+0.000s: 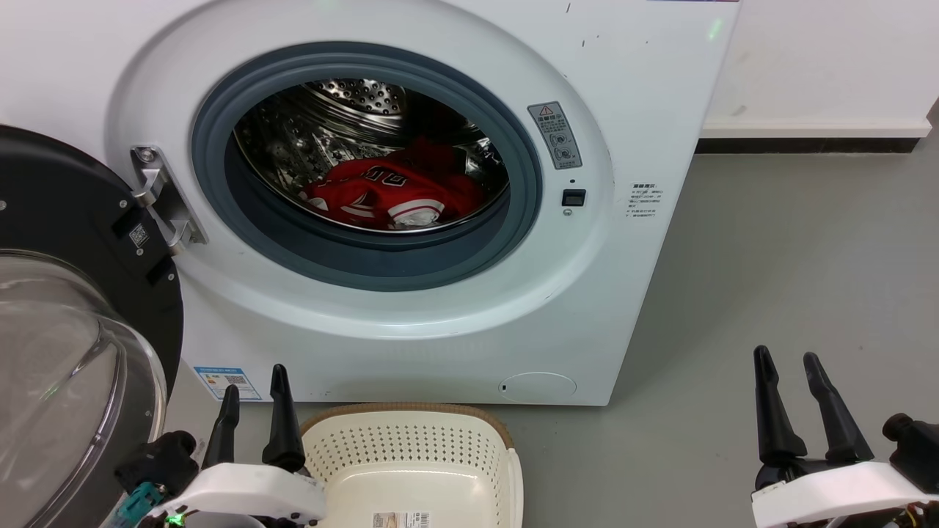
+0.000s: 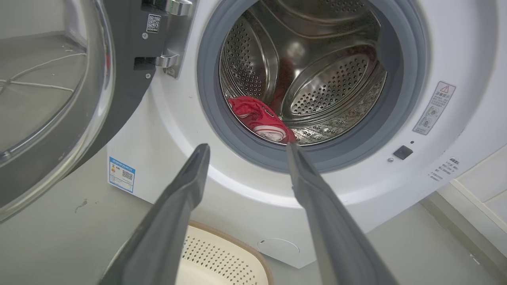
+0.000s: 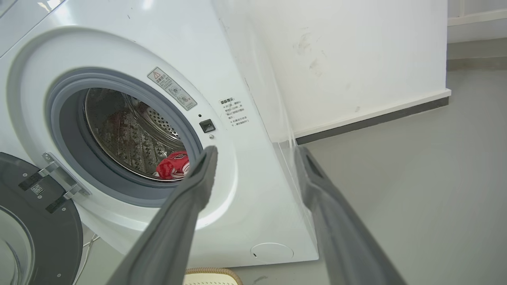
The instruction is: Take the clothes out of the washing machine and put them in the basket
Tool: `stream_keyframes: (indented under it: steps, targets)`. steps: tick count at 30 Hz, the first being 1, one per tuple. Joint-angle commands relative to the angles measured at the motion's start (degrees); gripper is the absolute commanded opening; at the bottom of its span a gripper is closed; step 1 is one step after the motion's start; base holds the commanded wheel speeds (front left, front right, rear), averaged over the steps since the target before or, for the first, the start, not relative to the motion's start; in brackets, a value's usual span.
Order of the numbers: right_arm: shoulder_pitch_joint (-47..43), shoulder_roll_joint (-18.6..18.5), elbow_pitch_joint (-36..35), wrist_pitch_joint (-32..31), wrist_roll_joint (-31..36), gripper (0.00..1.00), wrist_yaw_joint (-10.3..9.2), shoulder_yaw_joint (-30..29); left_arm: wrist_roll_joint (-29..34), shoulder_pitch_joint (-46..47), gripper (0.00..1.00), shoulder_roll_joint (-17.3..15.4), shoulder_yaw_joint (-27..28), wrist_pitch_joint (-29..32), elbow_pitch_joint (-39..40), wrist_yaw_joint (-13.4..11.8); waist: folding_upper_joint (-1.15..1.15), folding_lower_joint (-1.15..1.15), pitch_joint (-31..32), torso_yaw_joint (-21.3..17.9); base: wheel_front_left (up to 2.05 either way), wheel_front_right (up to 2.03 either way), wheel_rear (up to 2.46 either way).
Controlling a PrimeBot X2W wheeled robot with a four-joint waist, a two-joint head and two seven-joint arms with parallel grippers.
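Clothes (image 1: 396, 192) of crumpled red fabric are heaped in the perforated steel drum (image 1: 359, 95) of the washing machine (image 1: 631, 95); the cream perforated basket (image 1: 411, 444) is set below on the floor (image 1: 770, 279); fingers of the left gripper (image 1: 254, 380) and right gripper (image 1: 786, 356) are spread, empty.

One washing machine (image 1: 623, 293), one basket (image 1: 411, 408), one heap of red clothes (image 1: 396, 192), two claws (image 1: 255, 381) (image 1: 786, 357).
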State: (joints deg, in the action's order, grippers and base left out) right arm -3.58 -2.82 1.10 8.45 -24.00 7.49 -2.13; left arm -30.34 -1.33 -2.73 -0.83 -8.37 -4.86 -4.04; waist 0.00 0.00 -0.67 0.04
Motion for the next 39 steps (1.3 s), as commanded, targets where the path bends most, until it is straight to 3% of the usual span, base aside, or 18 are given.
stream_keyframes:
  steps: [1, 39]
  targets:
    - [-0.2, -0.1, -1.0, 0.5, 1.8, 1.00, 0.00, 0.1, 1.6, -0.1, 1.00, -0.1, -0.1, -0.6, 0.8, -0.1, 0.00, 0.00, 0.0, 0.0, 0.00, 0.00, 0.00]
    - [-3.4, -0.1, -4.2, 5.3, 20.5, 1.00, -0.01, 0.1, 18.6, -2.6, 1.00, -0.2, -0.9, -5.3, 0.2, -0.3, 0.00, 0.00, -0.1, -0.1, 0.00, 0.00, 0.00]
